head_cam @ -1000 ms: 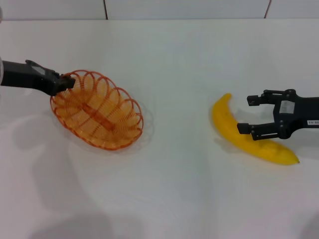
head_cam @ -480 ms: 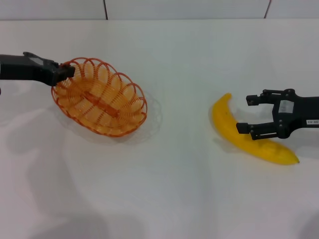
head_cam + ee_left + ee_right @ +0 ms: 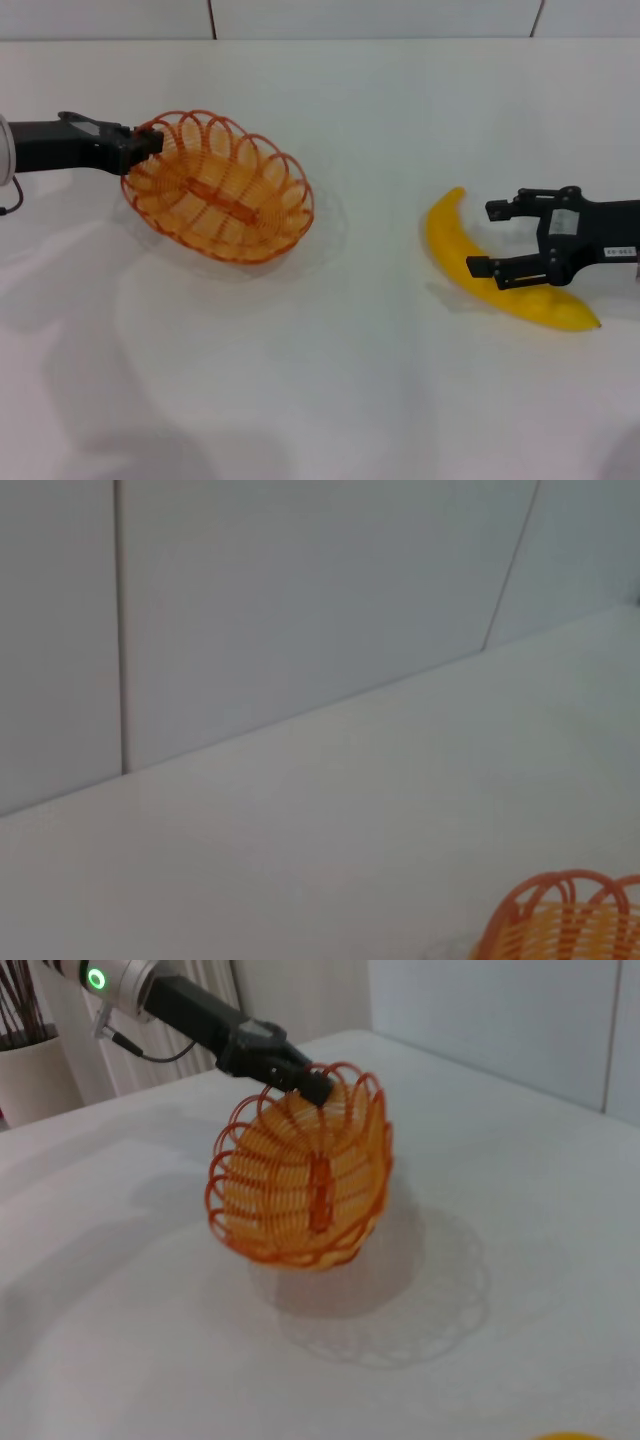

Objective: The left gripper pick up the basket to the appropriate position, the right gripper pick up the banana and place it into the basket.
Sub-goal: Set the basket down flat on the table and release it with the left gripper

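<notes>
Basket (image 3: 220, 188) rim in left gripper (image 3: 148, 146); banana (image 3: 492, 270) partly behind right gripper (image 3: 484, 240).

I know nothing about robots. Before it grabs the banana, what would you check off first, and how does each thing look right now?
1. Left pincer shut on the basket rim: ok.
2. Basket lifted off the table: ok, its shadow lies apart below it in the right wrist view.
3. Basket set down where the banana goes: not ok.
4. Right pincer open: ok.
5. Right pincer fingers straddling the banana: not ok.
</notes>
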### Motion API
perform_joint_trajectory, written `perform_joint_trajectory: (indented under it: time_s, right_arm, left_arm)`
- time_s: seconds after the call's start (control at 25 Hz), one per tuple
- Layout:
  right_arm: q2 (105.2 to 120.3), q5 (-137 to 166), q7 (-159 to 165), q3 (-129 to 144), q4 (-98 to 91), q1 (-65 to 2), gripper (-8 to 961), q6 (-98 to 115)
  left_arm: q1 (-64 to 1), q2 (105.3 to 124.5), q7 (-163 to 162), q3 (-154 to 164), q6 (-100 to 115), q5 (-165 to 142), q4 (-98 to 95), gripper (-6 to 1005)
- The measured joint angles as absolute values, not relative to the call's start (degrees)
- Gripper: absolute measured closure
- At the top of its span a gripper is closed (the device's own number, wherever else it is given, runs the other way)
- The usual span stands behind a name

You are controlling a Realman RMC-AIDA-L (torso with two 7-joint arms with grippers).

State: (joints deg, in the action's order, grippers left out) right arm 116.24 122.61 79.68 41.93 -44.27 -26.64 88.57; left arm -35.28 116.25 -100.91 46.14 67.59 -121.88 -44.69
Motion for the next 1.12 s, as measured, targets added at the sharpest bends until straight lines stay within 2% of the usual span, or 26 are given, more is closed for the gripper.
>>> perform_joint_trajectory:
  time_s: [1.12]
  right_arm:
    - [116.36,122.07,80.06,42.78,-44.56,-27.33,62,88.42]
  left_arm:
    - [-34.6,116.28,-93.55,45.34,59.21,-109.4,-32.14,912]
